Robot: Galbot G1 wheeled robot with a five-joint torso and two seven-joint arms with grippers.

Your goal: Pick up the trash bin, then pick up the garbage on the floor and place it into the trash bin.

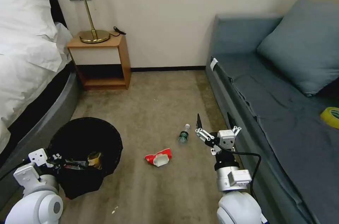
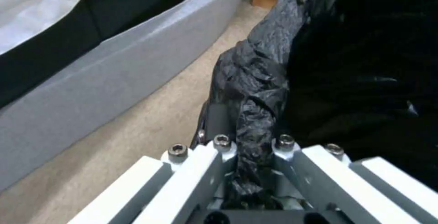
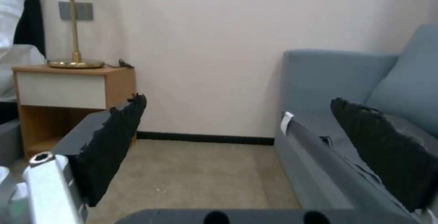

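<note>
Short-pile beige floor (image 1: 159, 111); left gripper (image 2: 248, 138) fingers pinch trash bin (image 1: 84, 153) crinkled liner; right gripper (image 1: 212, 130) fingers apart.

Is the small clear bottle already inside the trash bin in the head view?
No, the small clear bottle lies on the floor, apart from the trash bin, close to the open right gripper.

My arms are glossy white with rounded joint housings and silver-grey cylindrical segments. A black cable loops beside my right gripper (image 1: 216, 129), whose white metal linkage ends in black ridged fingers (image 3: 114, 142). My left gripper (image 2: 248, 142) shows white bars with grey edges and silver hex-socket screws.
</note>
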